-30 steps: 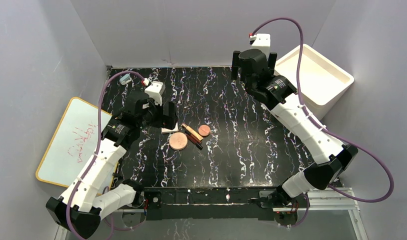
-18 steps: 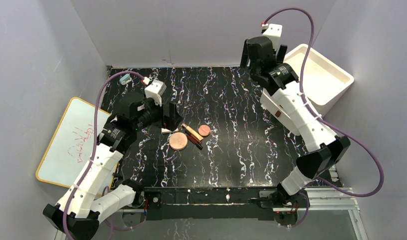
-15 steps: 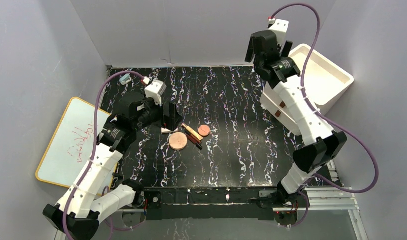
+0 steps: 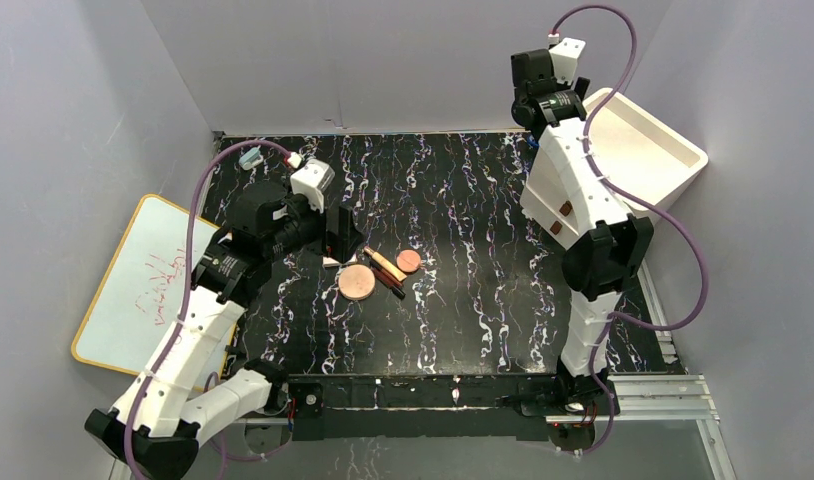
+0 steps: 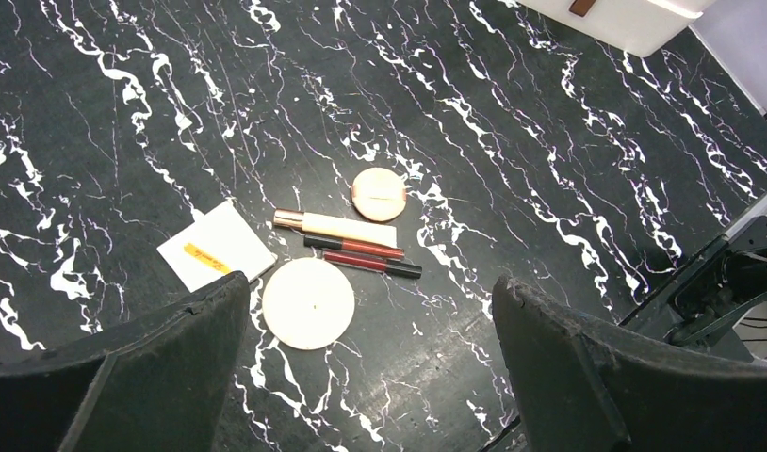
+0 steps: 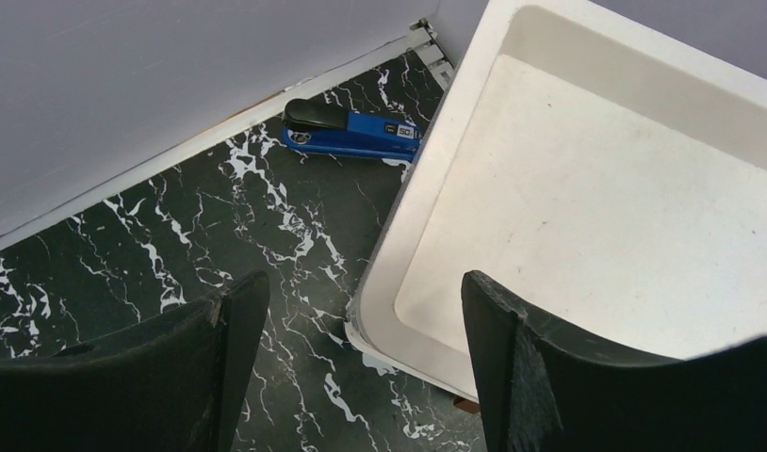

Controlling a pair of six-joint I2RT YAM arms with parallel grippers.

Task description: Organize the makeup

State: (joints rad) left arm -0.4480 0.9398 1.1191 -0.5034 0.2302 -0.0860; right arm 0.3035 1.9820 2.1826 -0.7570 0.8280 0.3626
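The makeup lies in a cluster mid-table: a large copper-pink disc [image 4: 356,282] [image 5: 307,303], a smaller disc [image 4: 409,261] [image 5: 379,193], a tan tube [image 4: 386,264] [image 5: 337,225], two black-and-red pencils [image 4: 391,282] [image 5: 372,265] and a flat pale piece [image 4: 332,262] [image 5: 217,250]. My left gripper [image 4: 339,238] [image 5: 370,315] hovers open well above the cluster's left side, holding nothing. My right gripper [image 4: 530,82] [image 6: 363,287] is raised at the far right, open and empty, over the near-left corner of the white box [image 4: 643,150] [image 6: 596,207].
The white box has drawers with brown handles [image 4: 561,211] and an open tray top. A blue stapler [image 6: 351,132] lies by the back wall next to it. A small light-blue object [image 4: 249,157] sits at the far left corner. A whiteboard [image 4: 133,285] leans off the table's left edge.
The right arm has swung up and back toward the white box, folding upright, and its jaws have narrowed a little. The left arm shifted only slightly.
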